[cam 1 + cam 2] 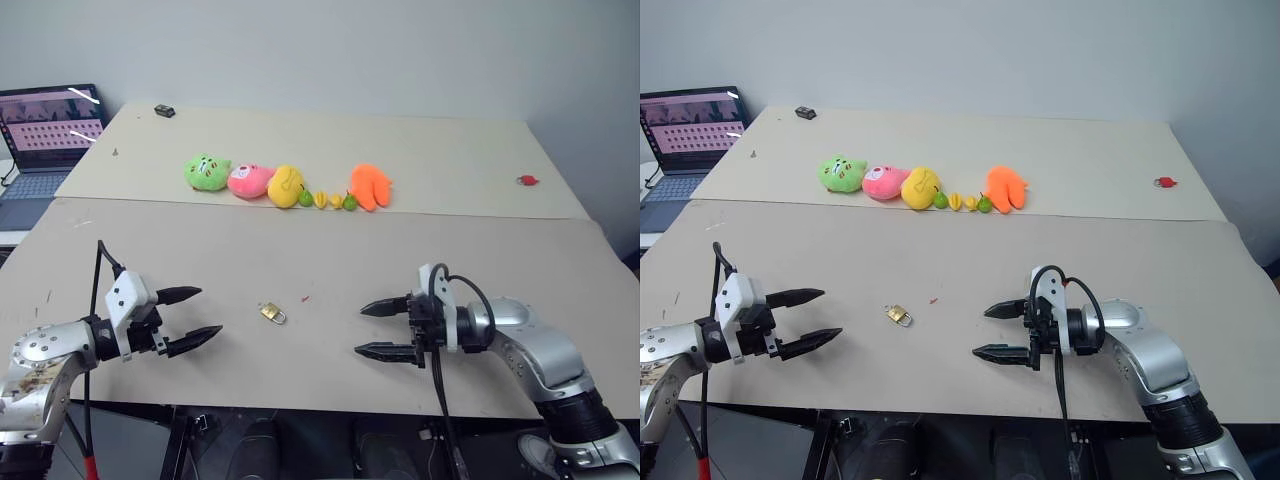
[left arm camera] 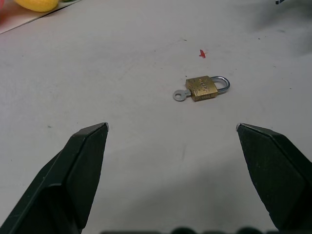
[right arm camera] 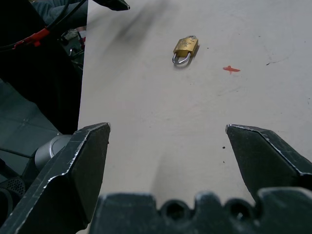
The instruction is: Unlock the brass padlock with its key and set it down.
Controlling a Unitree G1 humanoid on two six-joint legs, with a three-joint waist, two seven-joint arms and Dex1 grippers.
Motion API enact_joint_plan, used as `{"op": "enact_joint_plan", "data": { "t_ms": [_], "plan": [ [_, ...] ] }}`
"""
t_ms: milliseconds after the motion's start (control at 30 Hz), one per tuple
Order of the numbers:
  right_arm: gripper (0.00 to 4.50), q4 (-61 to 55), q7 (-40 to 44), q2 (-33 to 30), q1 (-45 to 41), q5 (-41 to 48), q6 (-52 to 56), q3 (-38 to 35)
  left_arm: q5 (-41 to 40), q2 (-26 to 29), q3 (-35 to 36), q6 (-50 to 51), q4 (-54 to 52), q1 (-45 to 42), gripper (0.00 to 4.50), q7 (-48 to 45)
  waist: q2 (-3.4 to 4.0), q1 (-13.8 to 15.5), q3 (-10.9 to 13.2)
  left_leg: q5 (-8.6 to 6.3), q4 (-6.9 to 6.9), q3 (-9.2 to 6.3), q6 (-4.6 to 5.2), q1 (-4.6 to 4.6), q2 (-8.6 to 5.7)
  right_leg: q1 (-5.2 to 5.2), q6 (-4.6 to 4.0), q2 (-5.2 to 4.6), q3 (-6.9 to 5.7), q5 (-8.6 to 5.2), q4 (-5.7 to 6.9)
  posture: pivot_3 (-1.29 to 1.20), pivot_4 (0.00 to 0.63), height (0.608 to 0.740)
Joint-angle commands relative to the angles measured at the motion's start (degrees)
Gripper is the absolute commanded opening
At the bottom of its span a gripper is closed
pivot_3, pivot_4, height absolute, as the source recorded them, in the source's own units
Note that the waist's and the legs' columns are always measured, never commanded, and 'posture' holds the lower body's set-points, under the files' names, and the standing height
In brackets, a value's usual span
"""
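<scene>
The brass padlock [image 1: 272, 313] lies flat on the beige table near its front edge, silver shackle closed. A small silver key [image 2: 181, 95] sticks out of its base. My left gripper [image 1: 208, 312] hovers open to the left of the lock, fingers pointing toward it, with a clear gap between. My right gripper [image 1: 360, 330] is open too, on the lock's right side and facing it from somewhat farther away. Both wrist views show the padlock [image 3: 185, 48] ahead of the spread fingers, touched by neither. Nothing is held.
A row of plush toys [image 1: 284, 184] and small toy fruits [image 1: 328, 200] lies across the middle of the table. A laptop [image 1: 45, 135] stands at the far left, a small black object [image 1: 164, 110] at the back, a red item [image 1: 527, 180] far right. A small red mark [image 2: 202, 53] sits beside the lock.
</scene>
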Motion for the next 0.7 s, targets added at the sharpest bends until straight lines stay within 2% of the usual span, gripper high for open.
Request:
{"op": "enact_joint_plan", "data": {
  "t_ms": [33, 133, 233, 367, 700],
  "plan": [
    [4.50, -0.7, -2.9, 2.0, -1.5, -2.1, -1.7, 1.2, -2.2, 0.3, 0.5, -2.6, -0.1, -0.8, 4.48, -4.2, 0.00, 0.0, 0.0, 0.00, 0.00, 0.00, 0.00, 0.00, 0.00, 0.00, 0.00, 0.00, 0.00, 0.00, 0.00, 0.00, 0.150, 0.722],
    [4.50, -0.3, -9.0, 5.9, -2.7, -8.3, -4.0, 5.2, -3.7, 1.5, 0.1, -5.0, 2.0, -2.4, 4.48, -10.9, -0.04, -0.3, 0.0, 0.00, 0.00, 0.00, 0.00, 0.02, 0.03, -0.02, -0.03, 0.04, 0.00, 0.00, 0.02, 0.00, 0.150, 0.722],
    [4.50, -0.6, -13.6, 9.9, -4.4, -10.5, -1.4, 7.7, -3.0, 1.6, -0.5, -6.7, 4.9, -4.9, 4.48, -13.2, -0.03, -0.2, 0.0, 0.00, -0.01, 0.00, 0.00, 0.02, 0.04, -0.04, -0.07, 0.06, 0.00, -0.01, 0.06, 0.00, 0.150, 0.722],
    [4.50, -1.5, -15.3, 13.1, -6.5, -12.9, -0.3, 12.4, -2.0, 1.3, -1.9, -8.2, 8.5, -9.3, 4.48, -14.6, -0.06, -0.1, 0.0, 0.00, 0.02, -0.02, 0.00, -0.03, 0.02, -0.04, -0.04, 0.05, 0.00, 0.01, 0.05, 0.00, 0.150, 0.722],
    [4.50, 4.6, -19.9, 19.2, -10.0, -18.7, -2.3, 16.8, -1.2, 2.6, -3.4, -9.2, 13.3, -15.2, 4.48, -18.0, -0.06, -0.1, 0.0, 0.00, 0.03, -0.04, 0.00, -0.03, 0.03, -0.04, -0.10, 0.06, -0.02, 0.05, 0.08, 0.00, 0.150, 0.722]
  ]
}}
